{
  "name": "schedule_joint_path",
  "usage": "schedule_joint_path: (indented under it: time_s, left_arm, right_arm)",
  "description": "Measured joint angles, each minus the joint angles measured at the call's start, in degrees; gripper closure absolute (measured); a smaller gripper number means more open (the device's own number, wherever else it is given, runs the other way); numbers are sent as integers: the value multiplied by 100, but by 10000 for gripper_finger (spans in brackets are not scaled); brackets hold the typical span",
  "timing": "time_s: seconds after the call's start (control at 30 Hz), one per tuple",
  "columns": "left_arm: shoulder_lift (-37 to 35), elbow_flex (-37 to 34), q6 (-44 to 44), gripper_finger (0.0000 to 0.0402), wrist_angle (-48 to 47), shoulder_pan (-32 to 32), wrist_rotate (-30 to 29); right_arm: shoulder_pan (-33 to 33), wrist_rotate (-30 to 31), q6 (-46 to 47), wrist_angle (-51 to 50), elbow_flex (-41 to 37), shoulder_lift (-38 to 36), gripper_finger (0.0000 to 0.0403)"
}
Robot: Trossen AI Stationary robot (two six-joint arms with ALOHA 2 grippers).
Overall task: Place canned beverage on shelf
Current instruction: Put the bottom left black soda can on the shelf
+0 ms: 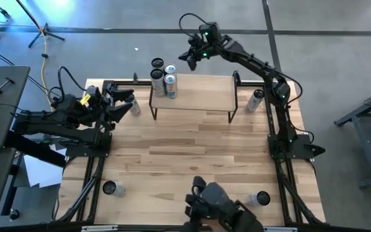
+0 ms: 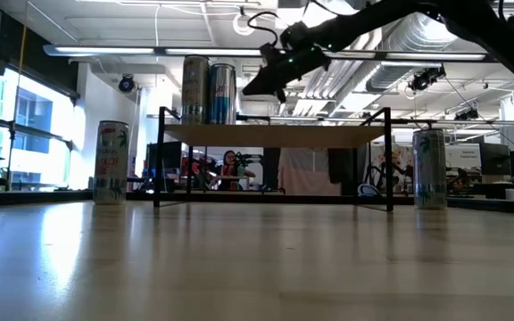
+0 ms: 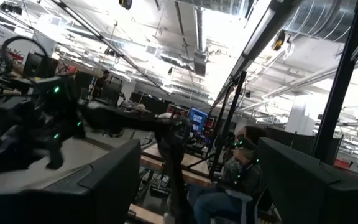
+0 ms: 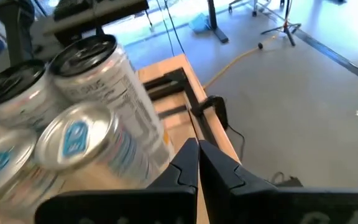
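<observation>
The shelf [image 1: 192, 96] stands at the table's far middle on thin black legs. Several tall cans [image 1: 164, 76] stand upright on its left end; they fill the left of the right wrist view [image 4: 79, 124] and rise above the board in the low view [image 2: 208, 89]. My right gripper [image 1: 190, 62] is shut and holds nothing. It hovers above the shelf's far edge, just right of the cans [image 2: 250, 89], fingertips together [image 4: 197, 163]. My left gripper [image 1: 131, 102] waits open at the table's left, pointing up into the room [image 3: 197, 186].
Single cans stand on the table left of the shelf [image 1: 134, 107] [image 2: 111, 162], right of it [image 1: 256, 100] [image 2: 429, 168], and near the front edge at left [image 1: 113, 188] and right [image 1: 261, 198]. A dark object reaches in at the front middle.
</observation>
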Motion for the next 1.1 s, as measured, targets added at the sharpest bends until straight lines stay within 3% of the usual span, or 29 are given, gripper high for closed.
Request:
schedule_joint_path:
  time_s: [0.43, 0.77, 0.87, 0.93, 1.1]
  left_arm:
    - [1, 0, 2, 106, -177, -2, -199]
    - [-13, 0, 2, 106, -293, -2, -310]
    - [-60, 0, 4, 106, -424, -2, -310]
    - [-85, 0, 0, 106, -530, -2, -305]
    - [-119, 0, 2, 106, -588, -2, 55]
  right_arm:
    - [-103, -108, -1927, -2891, 0, -912, 403]
    - [351, -656, -2277, -3954, -83, -1314, 403]
    - [694, -580, -2019, -4002, -659, -1686, 403]
    - [1011, -213, -1538, -3624, -1381, -2125, 403]
    - [1995, 853, 572, -1549, -3781, -3599, 403]
